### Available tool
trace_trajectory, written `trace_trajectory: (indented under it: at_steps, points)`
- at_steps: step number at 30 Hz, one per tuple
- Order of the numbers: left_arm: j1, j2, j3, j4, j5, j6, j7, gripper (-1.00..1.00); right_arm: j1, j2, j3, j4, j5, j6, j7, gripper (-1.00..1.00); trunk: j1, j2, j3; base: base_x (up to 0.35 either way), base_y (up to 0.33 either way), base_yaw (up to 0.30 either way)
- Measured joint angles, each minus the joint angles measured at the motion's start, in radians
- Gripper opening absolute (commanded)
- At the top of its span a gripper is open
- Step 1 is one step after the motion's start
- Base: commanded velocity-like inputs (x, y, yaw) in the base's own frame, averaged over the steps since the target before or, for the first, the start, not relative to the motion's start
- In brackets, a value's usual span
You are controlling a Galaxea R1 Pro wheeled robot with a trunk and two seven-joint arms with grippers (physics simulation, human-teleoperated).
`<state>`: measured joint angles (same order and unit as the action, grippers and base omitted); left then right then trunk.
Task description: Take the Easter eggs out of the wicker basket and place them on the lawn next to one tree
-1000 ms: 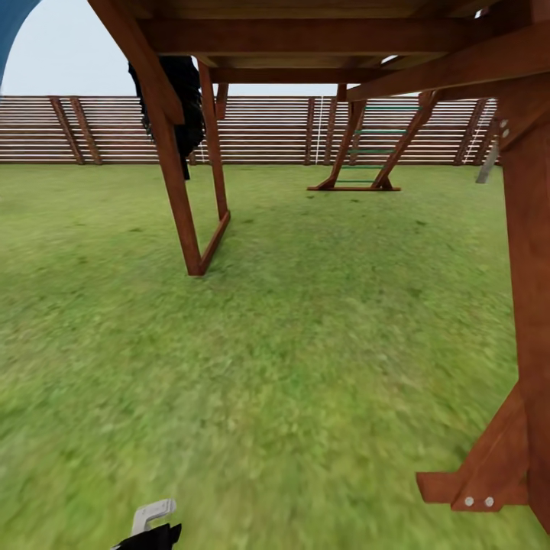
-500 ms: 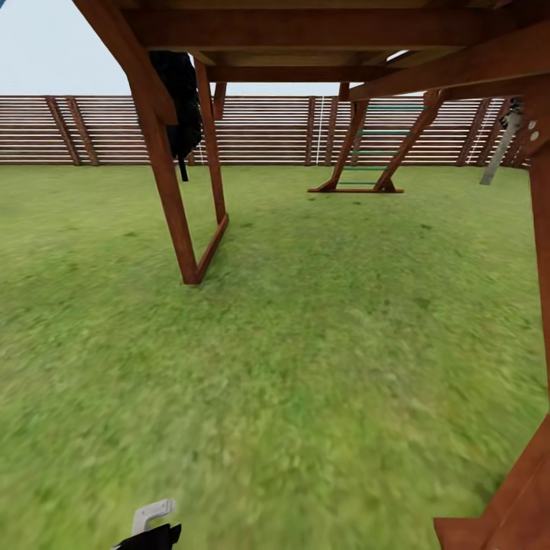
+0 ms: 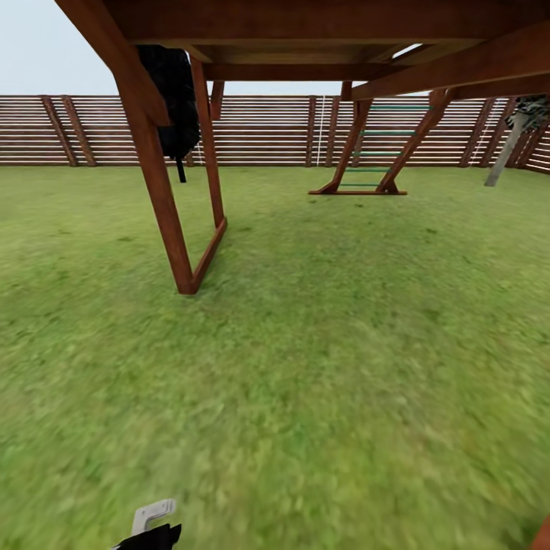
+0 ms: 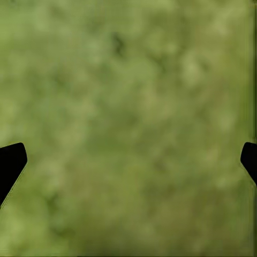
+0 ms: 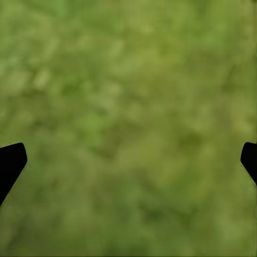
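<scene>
As the whole head view has shifted over the last second, I read the change as camera and base motion, not motion of the scene: the thick red-brown post and bracket that stood at the right edge of the frame have slid out, leaving a sliver at the lower right corner, while the slanted wooden leg (image 3: 164, 198) of the play structure sits slightly lower and further left. A grey-trunked tree standing at the upper right has come further into frame. For the task, I judge this to be transit: I am driving forward and searching, and no egg has been handled in what I see here. The lawn (image 3: 305, 367) occupies the lower two thirds of the frame, bounded at the top by the slatted fence (image 3: 267, 130); a small ladder frame (image 3: 367, 153) stands before it. The left tool (image 4: 128, 160) is spread, its dark tips at opposite edges of the wrist view, nothing between them but blurred grass. The right tool (image 5: 128, 160) is likewise spread and empty over grass.
</scene>
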<state>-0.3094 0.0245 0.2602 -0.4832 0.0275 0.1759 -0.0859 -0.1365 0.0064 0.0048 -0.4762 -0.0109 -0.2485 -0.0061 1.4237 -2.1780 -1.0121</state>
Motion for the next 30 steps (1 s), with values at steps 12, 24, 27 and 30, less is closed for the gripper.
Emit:
trace_trajectory:
  at_steps: [12,24,27,30]
  points:
    - [0.000,-0.002,0.001,0.015,0.000,0.001,0.000,1.00,0.000,-0.002,0.000,0.016,0.002,0.005,-0.001,1.00,0.000,0.000,0.000,0.339,0.000,0.000]
    - [0.000,-0.002,0.000,0.035,0.000,0.001,0.000,1.00,0.000,-0.001,0.000,0.021,0.003,0.006,-0.001,1.00,0.000,0.000,0.000,0.339,0.000,0.000]
    - [0.000,-0.002,0.000,0.035,0.000,0.002,0.000,1.00,0.000,-0.003,0.000,0.021,0.003,0.007,-0.003,1.00,0.000,0.000,0.000,0.339,0.000,0.000]
    - [0.000,-0.001,0.001,0.036,0.000,0.002,0.000,1.00,0.000,-0.004,0.000,0.031,0.003,0.007,-0.003,1.00,0.000,0.000,0.000,0.339,0.000,0.000]
